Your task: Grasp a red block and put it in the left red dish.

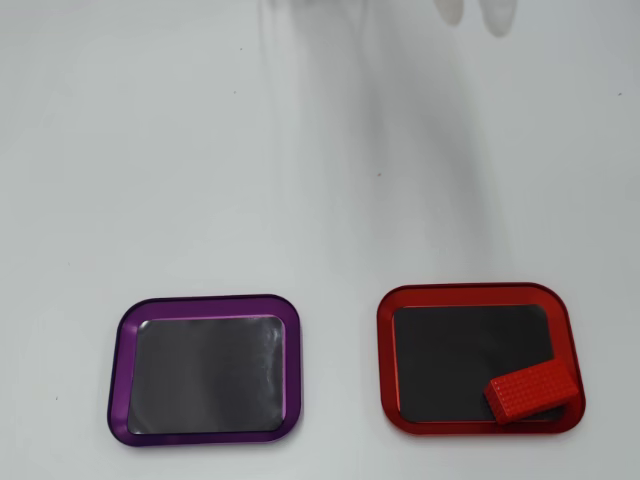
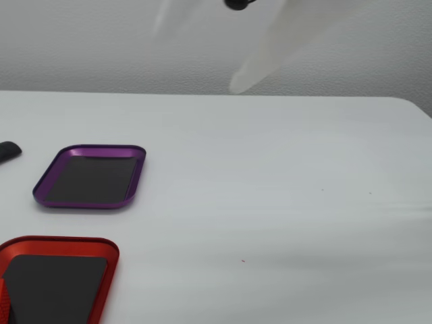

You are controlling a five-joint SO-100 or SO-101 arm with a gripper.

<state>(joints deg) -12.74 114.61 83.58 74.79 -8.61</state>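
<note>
Gripper (image 2: 246, 77) blurred, aloft, red block (image 1: 532, 392) in red dish (image 1: 385, 350)

Readable text: I am finding none in either view.
Red block (image 1: 532, 392): I am seeing only fine studs on it, no lettering.
Left red dish (image 1: 386, 352): its rim and dark inside are showing no brand or number.
Purple tray (image 1: 118, 372), beside the dish: also showing no marking.

White table (image 2: 283, 202), pale wall (image 2: 81, 47)
</note>
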